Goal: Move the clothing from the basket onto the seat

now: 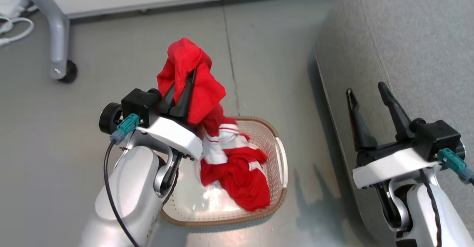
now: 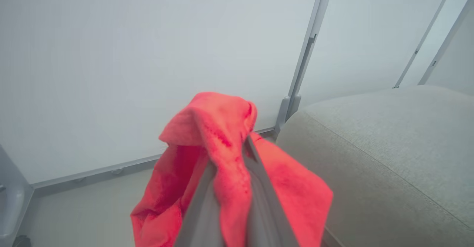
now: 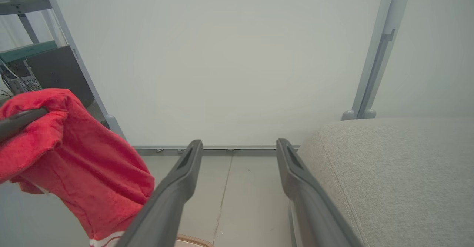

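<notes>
The clothing is partly raised above the basket, with its lower folds trailing onto the red-and-white pile inside. The left gripper, above the basket's left side, is clamped on the raised red fabric. The right gripper, to the right of the basket and over the seat, is spread wide and empty.

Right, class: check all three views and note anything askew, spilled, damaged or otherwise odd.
Nothing spilled or damaged. One oddity: the red garment pinched in the left gripper trails down into the basket, seemingly not lifted clear.
</notes>
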You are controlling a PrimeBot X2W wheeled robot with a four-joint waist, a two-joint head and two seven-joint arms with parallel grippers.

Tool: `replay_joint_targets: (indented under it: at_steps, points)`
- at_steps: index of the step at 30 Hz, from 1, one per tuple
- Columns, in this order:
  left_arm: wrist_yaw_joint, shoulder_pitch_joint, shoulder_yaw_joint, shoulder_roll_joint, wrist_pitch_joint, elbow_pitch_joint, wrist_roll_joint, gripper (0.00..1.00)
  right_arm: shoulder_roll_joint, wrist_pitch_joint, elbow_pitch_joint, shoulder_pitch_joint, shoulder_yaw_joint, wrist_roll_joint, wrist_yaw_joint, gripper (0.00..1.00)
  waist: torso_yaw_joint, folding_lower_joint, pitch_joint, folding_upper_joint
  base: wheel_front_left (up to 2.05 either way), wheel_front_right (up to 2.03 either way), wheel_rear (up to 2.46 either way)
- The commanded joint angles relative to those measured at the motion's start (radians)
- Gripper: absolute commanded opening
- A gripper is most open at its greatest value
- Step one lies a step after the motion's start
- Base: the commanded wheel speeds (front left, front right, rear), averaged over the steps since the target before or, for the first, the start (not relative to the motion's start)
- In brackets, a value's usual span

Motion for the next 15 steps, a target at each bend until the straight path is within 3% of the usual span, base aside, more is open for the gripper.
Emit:
replay_joint_targets:
  at_steps: [1,15]
  points:
    - [0.005,0.018,0.004,0.01,-0.004,-0.038,-0.004,0.0,-0.007,0.008,-0.004,0.019,-0.001,0.005,0.001,1.0,0.032,0.0,-0.053,0.0,0.0,0.0,0.0]
    - [0.032,0.193,-0.024,0.044,0.06,-0.397,-0.025,0.0,-0.005,0.058,-0.026,0.145,-0.003,0.006,0.001,1.0,0.046,0.0,-0.224,0.0,0.0,0.0,0.0]
